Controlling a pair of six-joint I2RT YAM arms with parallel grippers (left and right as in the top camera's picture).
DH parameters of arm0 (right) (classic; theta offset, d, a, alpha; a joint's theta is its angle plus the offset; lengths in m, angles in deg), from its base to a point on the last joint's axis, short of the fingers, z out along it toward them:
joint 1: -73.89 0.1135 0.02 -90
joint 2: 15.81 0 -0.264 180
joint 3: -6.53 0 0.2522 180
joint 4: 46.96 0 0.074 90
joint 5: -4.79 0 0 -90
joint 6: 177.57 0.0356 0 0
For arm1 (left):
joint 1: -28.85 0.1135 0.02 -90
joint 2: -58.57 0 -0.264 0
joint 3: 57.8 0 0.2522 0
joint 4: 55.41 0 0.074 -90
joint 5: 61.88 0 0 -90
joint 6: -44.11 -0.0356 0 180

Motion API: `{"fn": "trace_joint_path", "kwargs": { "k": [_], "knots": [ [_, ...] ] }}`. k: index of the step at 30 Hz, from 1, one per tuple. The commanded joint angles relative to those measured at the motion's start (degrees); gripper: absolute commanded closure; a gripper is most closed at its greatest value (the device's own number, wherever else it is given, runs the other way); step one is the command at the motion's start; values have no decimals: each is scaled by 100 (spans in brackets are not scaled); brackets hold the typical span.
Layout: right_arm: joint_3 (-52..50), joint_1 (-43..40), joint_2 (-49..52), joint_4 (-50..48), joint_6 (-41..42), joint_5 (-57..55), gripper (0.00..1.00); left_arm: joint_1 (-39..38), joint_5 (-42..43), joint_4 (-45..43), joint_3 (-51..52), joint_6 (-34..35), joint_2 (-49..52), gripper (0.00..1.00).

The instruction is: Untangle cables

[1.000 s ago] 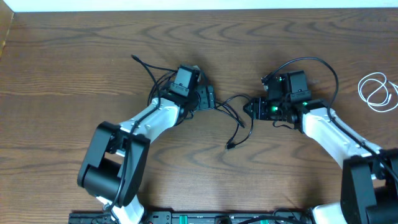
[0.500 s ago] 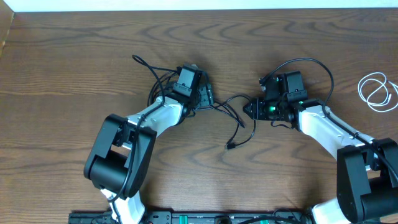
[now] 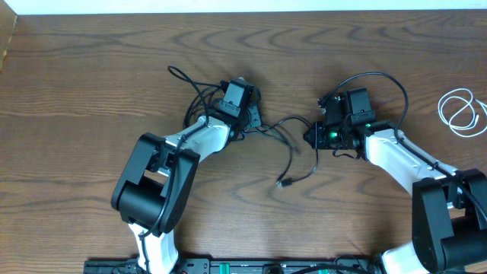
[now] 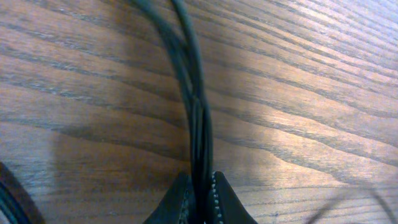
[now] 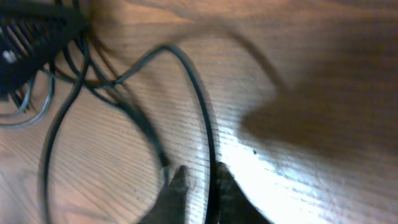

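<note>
Table (image 3: 91, 84): dark wood grain, on which only the white cable lies free, the black one being held in both grippers.
Left arm (image 3: 152, 190): stretched towards the centre so that the knotted bundle is met from the left.
Right arm (image 3: 396, 156): brought in from the opposite side, probably so the tangle can be drawn apart between the two.
Black cable (image 3: 293, 152): bunched in loops at the left wrist, then led across the middle to the right; one plug end is left free on the wood below.
White cable (image 3: 462, 112): coiled at the far right edge, well apart from the black one and touched by neither arm.
Left gripper (image 4: 200, 186): clamped tight on twisted black strands (image 4: 196, 112), seemingly as an anchor.
Right gripper (image 5: 196, 180): drawn narrow with one black strand (image 5: 199, 99) pinched between the fingers; the view is blurred.
Green lights (image 3: 335, 133): lit on the right wrist.
Writing: no brand, label or lettering can be read anywhere.
</note>
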Motion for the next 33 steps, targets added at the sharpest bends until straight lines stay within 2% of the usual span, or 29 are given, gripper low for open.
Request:
{"fn": "trace_joint_path", "kwargs": {
  "k": [1, 5, 18, 21, 25, 28, 33],
  "knots": [
    [35, 44, 9, 15, -50, -83, 99, -31, 50, 192, 186, 24, 337, 93],
    [35, 44, 7, 24, -52, -87, 99, -31, 94, 280, 186, 48, 2, 92],
    [35, 48, 9, 81, -46, 26, 99, -22, 105, 101, 184, 944, -1827, 93],
    [35, 48, 9, 79, -46, 643, 99, -22, -57, -157, 184, 942, -1926, 93],
    [35, 57, 7, 70, -48, 1720, 99, 0, -852, -245, 184, 944, -1886, 93],
    [35, 127, 7, 35, -48, 1934, 99, 87, -1303, -341, 184, 944, -1847, 92],
    [35, 413, 9, -151, -52, 1934, 99, 345, -1298, -824, 184, 946, -1847, 92]
  ]
}}
